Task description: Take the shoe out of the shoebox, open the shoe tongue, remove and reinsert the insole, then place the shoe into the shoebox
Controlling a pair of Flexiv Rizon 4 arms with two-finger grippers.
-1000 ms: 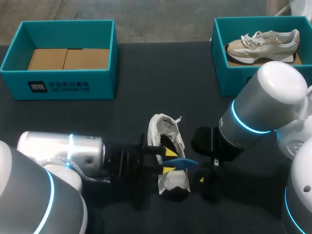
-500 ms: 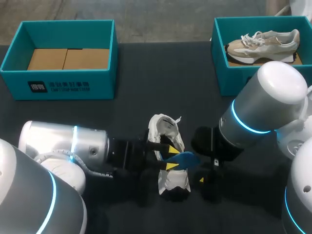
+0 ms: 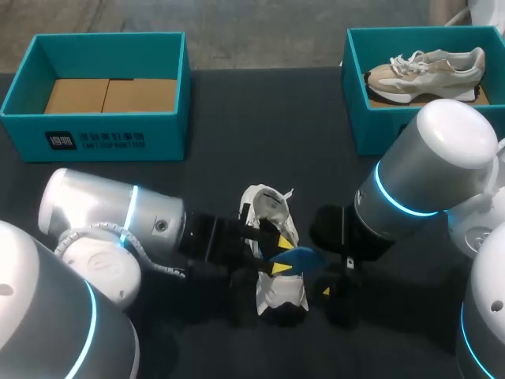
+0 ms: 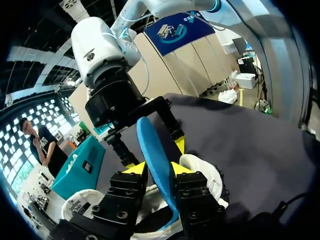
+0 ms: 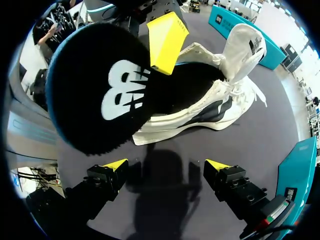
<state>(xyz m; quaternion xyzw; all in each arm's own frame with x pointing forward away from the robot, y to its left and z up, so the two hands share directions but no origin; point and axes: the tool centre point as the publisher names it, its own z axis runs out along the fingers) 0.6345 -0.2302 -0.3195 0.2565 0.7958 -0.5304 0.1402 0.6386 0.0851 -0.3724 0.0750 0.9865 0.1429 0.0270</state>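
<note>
A white shoe [image 3: 272,229] lies on the dark table, tongue pulled up, also in the right wrist view [image 5: 215,95]. My left gripper [image 3: 274,257] hovers over the shoe's heel, shut on the insole [image 3: 298,257], which is blue on top. In the left wrist view the insole [image 4: 150,150] stands on edge between the yellow tips of that gripper [image 4: 157,169]. Its black underside [image 5: 100,95] with a white logo faces my right gripper [image 5: 167,165], which stands open low over the table beside the shoe [image 3: 327,292], holding nothing.
A teal shoebox [image 3: 31,130] with cardboard inside stands at the back left. Another teal box [image 3: 359,118] at the back right holds a beige shoe [image 3: 426,67]. Bare table lies between the two boxes.
My left wrist has swung toward the back, turning the gripper over the shoe, and its fingers have tightened on the insole, which has turned to show more of its blue face. The right arm has not moved.
</note>
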